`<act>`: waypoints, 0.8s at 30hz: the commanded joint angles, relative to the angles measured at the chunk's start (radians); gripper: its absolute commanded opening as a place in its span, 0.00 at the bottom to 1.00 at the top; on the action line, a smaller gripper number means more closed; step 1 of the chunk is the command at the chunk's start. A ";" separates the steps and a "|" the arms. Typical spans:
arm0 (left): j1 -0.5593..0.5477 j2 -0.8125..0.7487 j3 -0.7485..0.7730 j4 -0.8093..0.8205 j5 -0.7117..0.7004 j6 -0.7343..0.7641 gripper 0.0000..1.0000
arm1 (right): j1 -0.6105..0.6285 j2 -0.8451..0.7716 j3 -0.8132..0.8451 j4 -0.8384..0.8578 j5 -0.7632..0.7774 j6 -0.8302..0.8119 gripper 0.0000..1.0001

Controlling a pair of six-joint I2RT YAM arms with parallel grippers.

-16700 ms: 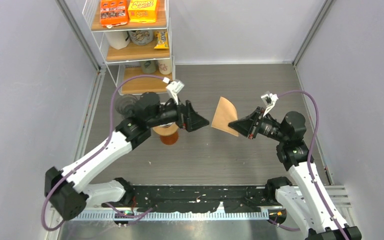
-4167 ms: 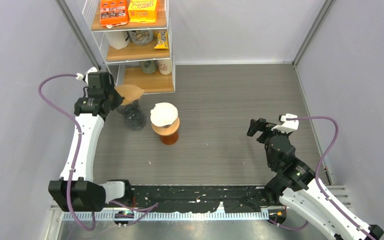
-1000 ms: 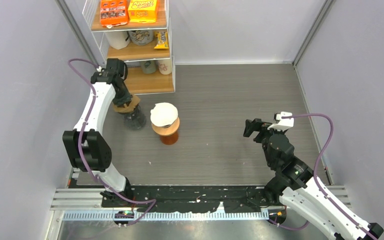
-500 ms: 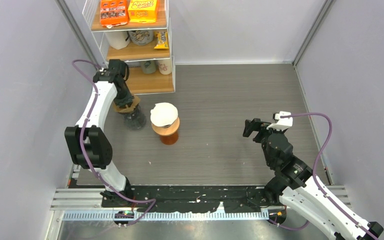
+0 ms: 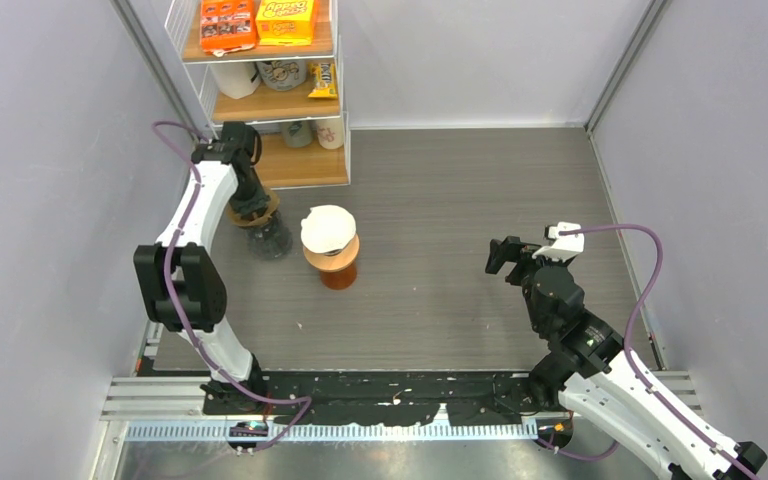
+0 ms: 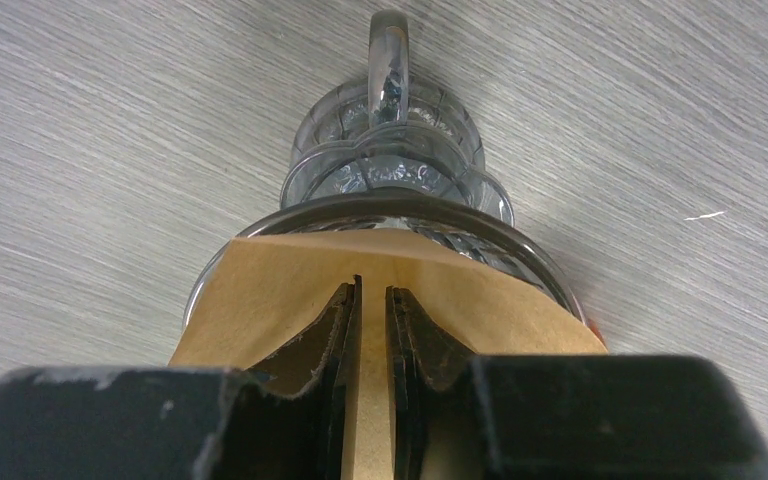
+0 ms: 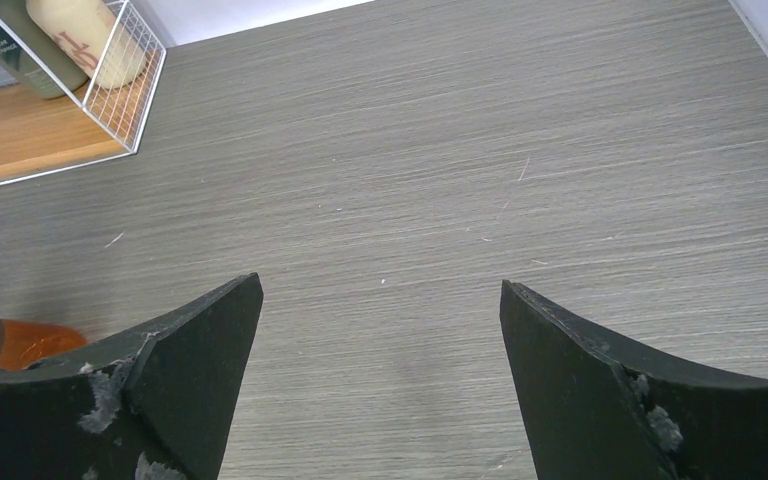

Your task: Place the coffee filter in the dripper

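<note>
While the top cam looks down, the left gripper [image 5: 253, 207] hangs at the table's [image 5: 440, 180] 10 o'clock, right over the clear glass dripper [image 5: 272, 240], w/ the brown paper filter [image 5: 244, 217] showing under it. An orange cup [image 5: 338, 268] w/ a white filter [image 5: 326, 226] on top stands just beside the dripper at its 3 o'clock, and the wire shelf rack [image 5: 270, 95] sits at approx. 11. The right gripper [image 5: 505, 258] hovers over bare table at approx. 4 o'clock, well apart from all that. Left wrist cam: fingers [image 6: 332, 340] nearly together inside the brown paper filter, which lies within the dripper's rim; dripper handle points to 12. Right wrist cam: jaws spread wide, nothing btw them, only wood-grain table below; orange cup's edge at 8 o'clock, shelf rack corner at 10.
</note>
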 commanded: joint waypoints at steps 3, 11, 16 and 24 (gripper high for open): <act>0.003 0.006 -0.002 0.012 -0.015 0.024 0.22 | -0.001 0.007 0.008 0.031 0.029 0.009 0.95; 0.003 0.018 0.004 0.020 -0.029 0.035 0.31 | -0.001 0.014 0.010 0.032 0.030 0.008 0.95; 0.003 0.033 0.008 0.015 -0.030 0.040 0.30 | -0.001 0.012 0.008 0.033 0.035 0.007 0.95; 0.003 0.034 -0.001 0.019 -0.028 0.045 0.31 | -0.001 0.015 0.008 0.032 0.036 0.008 0.95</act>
